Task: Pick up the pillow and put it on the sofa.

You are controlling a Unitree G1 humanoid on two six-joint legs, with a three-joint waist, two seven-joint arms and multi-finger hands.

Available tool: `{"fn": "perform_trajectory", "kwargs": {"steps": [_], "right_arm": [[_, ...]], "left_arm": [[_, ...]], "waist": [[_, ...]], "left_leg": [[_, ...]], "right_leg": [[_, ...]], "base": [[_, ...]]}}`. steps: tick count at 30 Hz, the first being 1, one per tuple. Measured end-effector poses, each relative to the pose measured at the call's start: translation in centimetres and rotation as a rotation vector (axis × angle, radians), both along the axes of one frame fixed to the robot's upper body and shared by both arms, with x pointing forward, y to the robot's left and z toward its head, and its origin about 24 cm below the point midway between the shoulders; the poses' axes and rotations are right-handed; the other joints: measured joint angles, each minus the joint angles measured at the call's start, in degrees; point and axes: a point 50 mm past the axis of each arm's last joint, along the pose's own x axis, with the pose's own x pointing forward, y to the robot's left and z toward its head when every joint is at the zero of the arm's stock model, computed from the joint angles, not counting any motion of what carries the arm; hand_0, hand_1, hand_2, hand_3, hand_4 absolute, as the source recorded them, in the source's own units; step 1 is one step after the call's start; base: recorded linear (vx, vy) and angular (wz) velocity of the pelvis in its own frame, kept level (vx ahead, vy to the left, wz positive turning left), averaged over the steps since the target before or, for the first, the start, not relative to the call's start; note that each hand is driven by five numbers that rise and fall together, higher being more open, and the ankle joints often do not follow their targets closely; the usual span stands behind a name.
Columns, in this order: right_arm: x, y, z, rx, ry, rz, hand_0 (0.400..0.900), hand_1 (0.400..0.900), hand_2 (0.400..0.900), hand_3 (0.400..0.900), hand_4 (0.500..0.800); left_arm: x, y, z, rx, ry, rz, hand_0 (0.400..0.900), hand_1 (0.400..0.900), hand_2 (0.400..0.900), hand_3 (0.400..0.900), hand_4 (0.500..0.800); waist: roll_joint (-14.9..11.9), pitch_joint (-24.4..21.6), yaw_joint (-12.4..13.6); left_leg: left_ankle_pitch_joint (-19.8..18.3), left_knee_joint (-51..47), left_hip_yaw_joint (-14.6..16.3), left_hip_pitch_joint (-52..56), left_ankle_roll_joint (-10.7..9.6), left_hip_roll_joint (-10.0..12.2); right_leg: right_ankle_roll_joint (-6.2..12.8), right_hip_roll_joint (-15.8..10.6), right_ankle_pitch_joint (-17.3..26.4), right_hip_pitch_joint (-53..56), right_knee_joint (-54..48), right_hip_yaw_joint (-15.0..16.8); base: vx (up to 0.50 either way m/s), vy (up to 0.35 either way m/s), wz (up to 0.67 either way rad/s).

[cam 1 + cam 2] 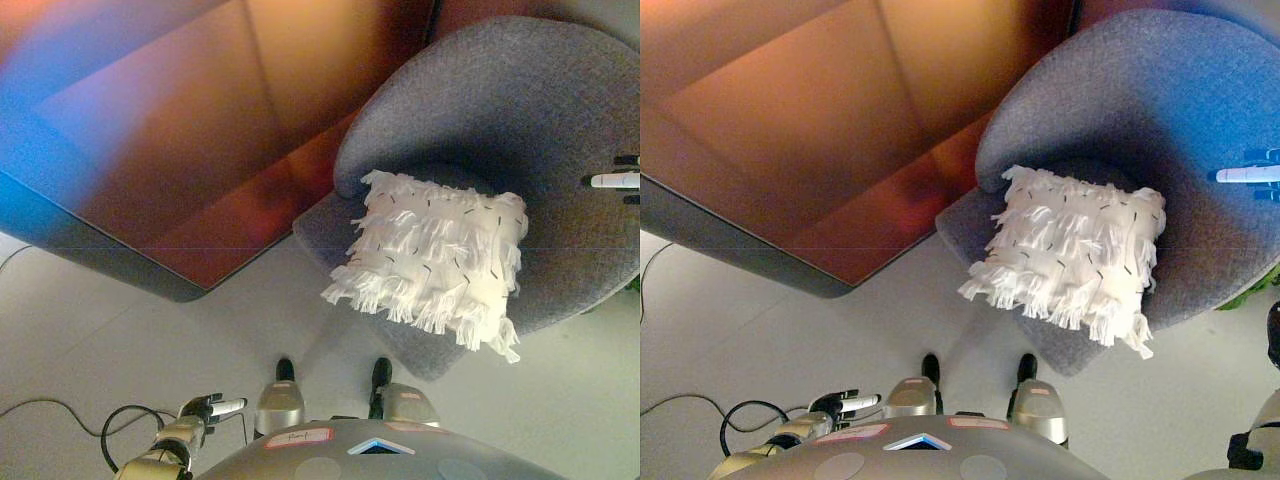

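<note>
A white fringed pillow [435, 258] with small dark flecks lies on the seat of a round grey upholstered sofa chair [520, 90], its lower corners hanging over the seat's front edge. My right hand [617, 180] shows at the right edge over the chair's armrest, fingers straight, apart from the pillow and holding nothing; it also shows in the right eye view [1250, 174]. My left hand [212, 408] hangs low at the lower left above the floor, fingers relaxed and empty.
A large dark reddish-brown surface with a grey edge [150, 150] fills the upper left, its corner close to the chair's left side. Light grey floor [100, 340] lies in front of both.
</note>
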Motion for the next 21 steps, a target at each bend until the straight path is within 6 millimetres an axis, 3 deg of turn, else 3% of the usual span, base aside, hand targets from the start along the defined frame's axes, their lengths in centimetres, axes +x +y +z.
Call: {"fn": "perform_trajectory", "kwargs": {"steps": [3,6,9,11,13,16,21], "right_arm": [[-1.2,0.4,-3.6,0.077,-0.038,-0.025,0.9,0.9,0.9,0.9,0.8],[-2.7,3.0,-10.3,0.179,-0.005,-0.03,0.9,0.9,0.9,0.9,0.8],[-6.3,6.2,-17.3,0.322,0.07,-0.041,0.9,0.9,0.9,0.9,0.8],[-6.8,8.1,-19.1,0.38,0.035,-0.032,0.9,0.9,0.9,0.9,0.8],[-8.7,8.8,-21.1,0.407,0.093,-0.061,0.9,0.9,0.9,0.9,0.8],[-11.5,10.4,-24.0,0.454,0.186,-0.106,0.9,0.9,0.9,0.9,0.8],[-16.1,12.2,-27.1,0.455,0.346,-0.165,0.9,0.9,0.9,0.9,0.8]], "left_arm": [[0.1,0.0,0.0,-0.015,-0.003,-0.004,0.9,0.9,0.9,0.9,0.8],[0.3,0.1,0.1,-0.014,-0.005,-0.014,0.9,0.9,0.9,0.9,0.8],[1.2,0.1,0.2,-0.014,-0.023,-0.037,0.9,0.9,0.9,0.9,0.8],[1.7,0.3,0.3,-0.01,-0.031,-0.044,0.9,0.9,0.9,0.9,0.8],[3.5,0.2,0.7,-0.009,-0.076,-0.062,0.9,0.9,0.9,0.9,0.8],[4.5,0.0,0.9,-0.01,-0.118,-0.075,0.9,0.9,0.9,0.9,0.8],[3.7,0.1,0.7,-0.01,-0.101,-0.071,0.9,0.9,0.9,0.9,0.8]], "waist": [[-0.97,0.11,-0.3],[-1.97,-0.08,-1.92],[-2.14,-0.26,-3.74],[-1.95,-0.44,-5.14],[-2.0,-1.07,-5.59],[-2.19,-1.51,-6.13],[-2.03,-2.5,-6.51]], "left_leg": [[-0.62,-0.02,1.06,0.81,0.44,-0.05],[-0.78,-0.61,2.43,2.17,0.53,-0.17],[-0.91,-0.8,2.83,2.93,0.75,-0.41],[-1.15,-0.96,3.43,4.11,1.01,-0.41],[-1.39,-0.83,3.59,4.43,0.95,-0.42],[-1.64,-0.69,3.78,4.92,0.93,-0.44],[-2.0,-0.93,5.24,5.88,0.82,-0.39]], "right_leg": [[0.04,0.02,-0.02,0.08,0.36,1.14],[0.22,0.09,-0.15,0.23,0.53,2.66],[0.31,-0.01,-0.17,0.74,0.54,2.99],[0.44,-0.01,-0.11,1.66,0.3,3.44],[0.49,-0.08,-0.14,1.9,0.01,3.55],[0.5,-0.09,-0.15,2.36,0.0,3.77],[0.59,0.12,-0.07,2.1,-0.3,5.11]], "base": [[-0.05,0.1,-0.21],[-0.07,0.089,-0.17],[-0.08,0.069,-0.07],[-0.06,0.072,-0.06],[-0.05,0.075,-0.09],[-0.03,0.075,-0.1],[-0.04,0.095,-0.12]]}}
